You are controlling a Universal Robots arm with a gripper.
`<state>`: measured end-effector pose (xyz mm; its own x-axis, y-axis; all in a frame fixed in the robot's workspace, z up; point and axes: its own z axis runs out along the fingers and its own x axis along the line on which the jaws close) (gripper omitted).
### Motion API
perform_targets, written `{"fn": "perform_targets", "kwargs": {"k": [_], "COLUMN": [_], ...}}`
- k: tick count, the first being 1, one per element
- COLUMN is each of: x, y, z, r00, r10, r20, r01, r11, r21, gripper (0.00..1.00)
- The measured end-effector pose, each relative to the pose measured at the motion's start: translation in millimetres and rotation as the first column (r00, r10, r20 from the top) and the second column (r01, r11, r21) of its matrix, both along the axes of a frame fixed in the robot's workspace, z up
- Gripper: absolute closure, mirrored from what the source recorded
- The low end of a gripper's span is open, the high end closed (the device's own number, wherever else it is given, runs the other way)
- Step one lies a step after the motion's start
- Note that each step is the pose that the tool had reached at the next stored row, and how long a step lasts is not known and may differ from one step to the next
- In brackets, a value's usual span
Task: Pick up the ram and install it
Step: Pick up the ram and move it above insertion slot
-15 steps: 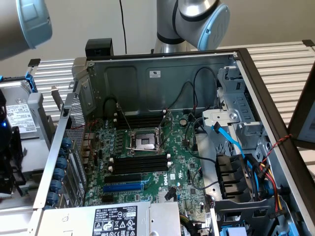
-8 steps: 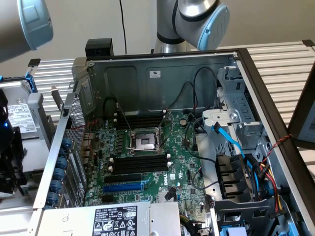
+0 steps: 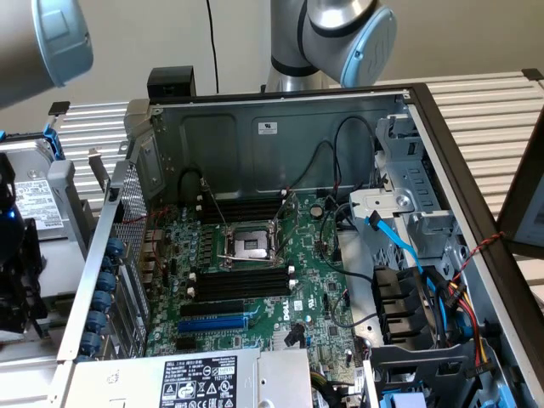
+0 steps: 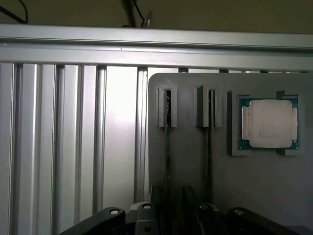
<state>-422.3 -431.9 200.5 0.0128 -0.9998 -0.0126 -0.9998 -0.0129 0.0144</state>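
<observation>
Fingers [image 4: 145,218] spread and empty, above the grey holder [image 4: 190,166] on the table [image 4: 73,147]. I see the ram [image 4: 167,117] standing on edge in a holder slot, probably so its flat sides can be pinched.

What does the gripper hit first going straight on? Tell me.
Probably the grey holder, near the two ram sticks slotted edge-on in it; depth is unclear.
</observation>
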Motion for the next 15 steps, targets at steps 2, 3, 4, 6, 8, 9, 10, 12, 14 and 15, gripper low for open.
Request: {"fn": "perform_targets", "kwargs": {"k": [2, 3, 4, 6, 8, 9, 10, 12, 14, 15], "x": [-0.2, -0.2, -0.3, -0.2, -0.2, -0.3, -0.2, -0.2, -0.2, -0.2], "y": [0.1, 0.2, 0.2, 0.2, 0.2, 0.2, 0.2, 0.2, 0.2, 0.2], "z": [-0.6, -0.7, -0.7, -0.9, -1.1, -1.3, -1.4, -1.7, -1.9, -2.0], "r00": [1.0000, 1.0000, 1.0000, 1.0000, 1.0000, 1.0000, 1.0000, 1.0000, 1.0000, 1.0000], "r10": [0.000, 0.000, 0.000, 0.000, 0.000, 0.000, 0.000, 0.000, 0.000, 0.000], "r20": [0.0000, -0.0002, -0.0001, 0.0000, 0.0001, 0.0000, 0.0001, 0.0001, 0.0001, 0.0001], "r01": [0.000, 0.000, 0.000, 0.000, 0.000, 0.000, 0.000, 0.000, 0.000, 0.000], "r11": [1.0000, 1.0000, 1.0000, 1.0000, 1.0000, 1.0000, 1.0000, 1.0000, 1.0000, 1.0000], "r21": [-0.0001, -0.0002, -0.0003, -0.0001, -0.0001, -0.0001, -0.0001, -0.0001, -0.0001, -0.0001], "gripper": [0.67, 0.67, 0.67, 0.67, 0.67, 0.67, 0.69, 0.69, 0.77, 0.77]}}
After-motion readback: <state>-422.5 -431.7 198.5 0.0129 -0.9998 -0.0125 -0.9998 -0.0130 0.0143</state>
